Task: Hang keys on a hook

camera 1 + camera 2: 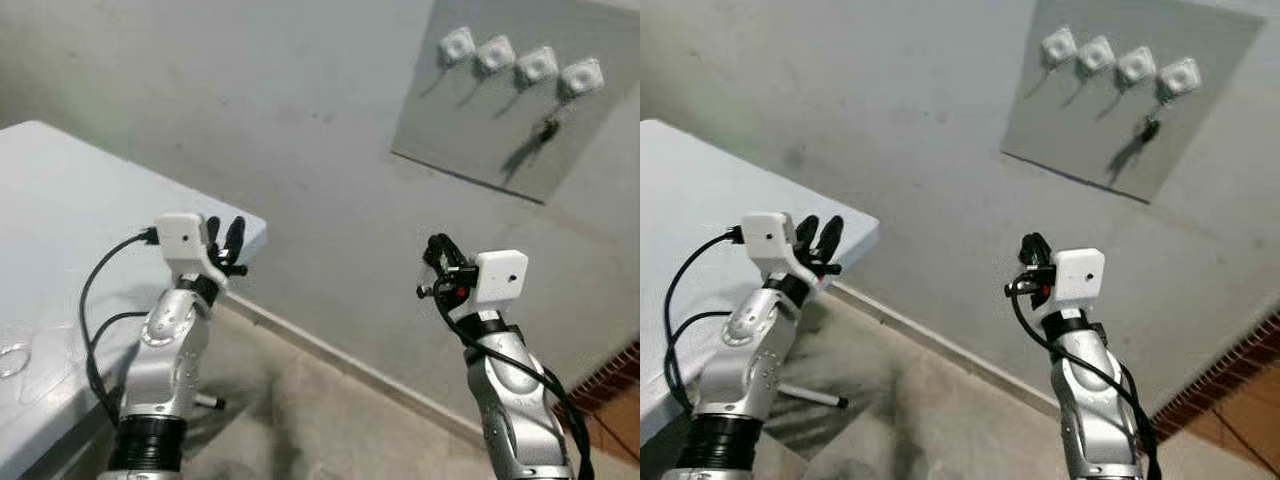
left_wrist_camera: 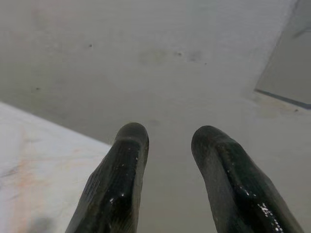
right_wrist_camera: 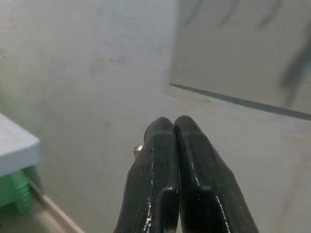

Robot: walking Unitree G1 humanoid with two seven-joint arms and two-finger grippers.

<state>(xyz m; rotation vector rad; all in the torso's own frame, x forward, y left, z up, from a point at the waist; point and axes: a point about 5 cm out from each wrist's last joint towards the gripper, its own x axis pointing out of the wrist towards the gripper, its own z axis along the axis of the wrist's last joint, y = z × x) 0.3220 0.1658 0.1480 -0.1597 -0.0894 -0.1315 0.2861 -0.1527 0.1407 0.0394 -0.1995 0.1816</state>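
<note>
Keys (image 1: 547, 130) on grey wall panel (image 1: 480, 120), table (image 1: 60, 220) left.

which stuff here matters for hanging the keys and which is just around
Job:
- keys, already hanging from the rightmost hook
- row of four hooks
- wall board
- right end effector, shut
- left end effector, open

Just around:
- table

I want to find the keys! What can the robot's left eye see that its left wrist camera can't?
The left eye view alone has four white hooks on the gray board, keys hanging from the rightmost one, and the right gripper. The left wrist view alone has a close look at the left gripper's parted fingers. Both share the wall, table and left gripper.
</note>
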